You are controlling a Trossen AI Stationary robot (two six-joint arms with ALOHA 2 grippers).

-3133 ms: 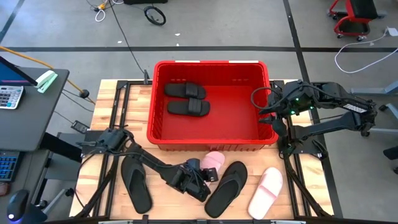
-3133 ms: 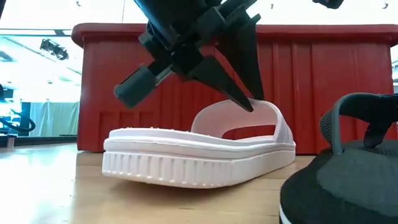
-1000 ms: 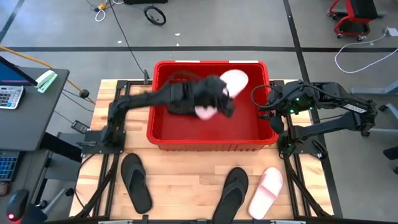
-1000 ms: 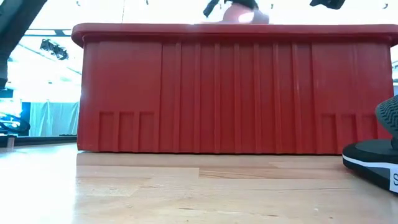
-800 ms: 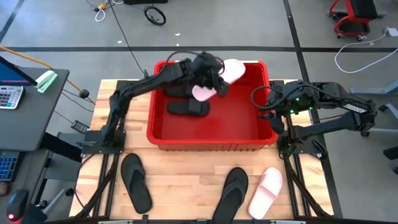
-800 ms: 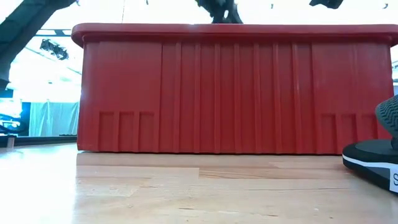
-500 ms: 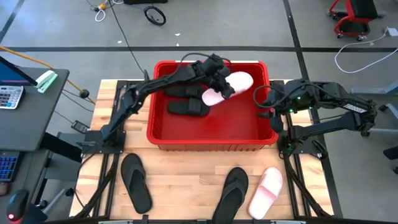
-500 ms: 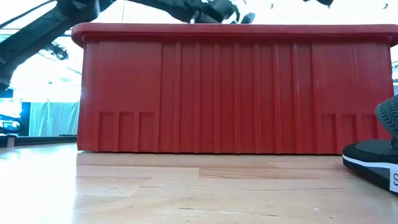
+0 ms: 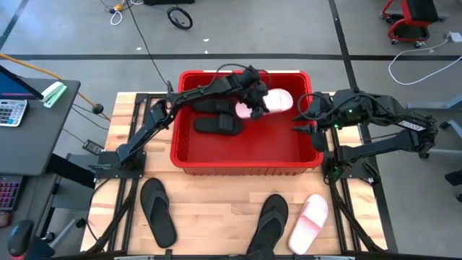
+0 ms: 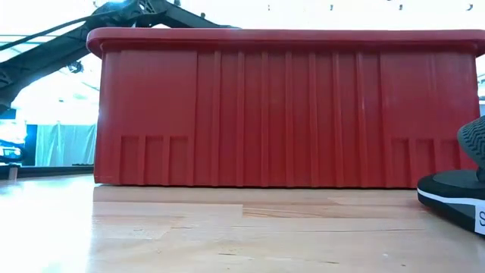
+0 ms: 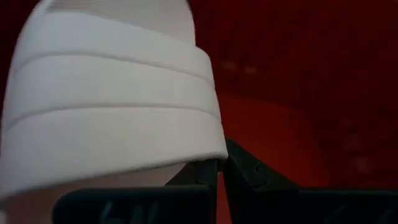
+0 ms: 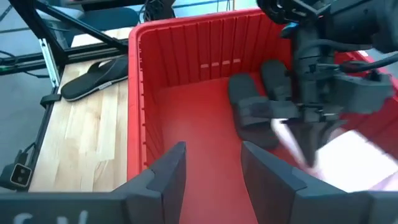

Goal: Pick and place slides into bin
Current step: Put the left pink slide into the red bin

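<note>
the pale pink slide [image 9: 275, 100] hangs inside the red bin [image 9: 189, 155], toward its far right part, pinched by the left gripper [image 9: 254, 102], whose fingers are clamped together on the slide's wide strap; in the left wrist view the strap [image 11: 118, 118] fills most of the picture, with the dark fingertips [image 11: 239, 168] meeting just under its edge. the left arm reaches in over the bin's left wall. whether the slide's sole touches the bin floor cannot be told.

two black wide-strap slides [image 9: 219, 124] lie side by side on the bin floor, left of the held slide and close to the gripper; the right wrist view shows them [image 12: 261, 106] beyond the left arm.

the right gripper [image 9: 302, 124] hovers at the bin's right wall, over the rim, with its fingers [image 12: 168, 177] spread apart and nothing between them.

on the wooden table [image 9: 209, 209], in front of the bin, three sandals lie apart from each other: a black flip-flop [image 9: 158, 211] on the left, another black flip-flop [image 9: 265, 223] right of centre, and the second pale pink slide [image 9: 309, 222] just beside it on the right. the low view shows the bin's ribbed front wall [image 10: 288, 114] and a black sole edge [image 10: 455, 193] at the right.
</note>
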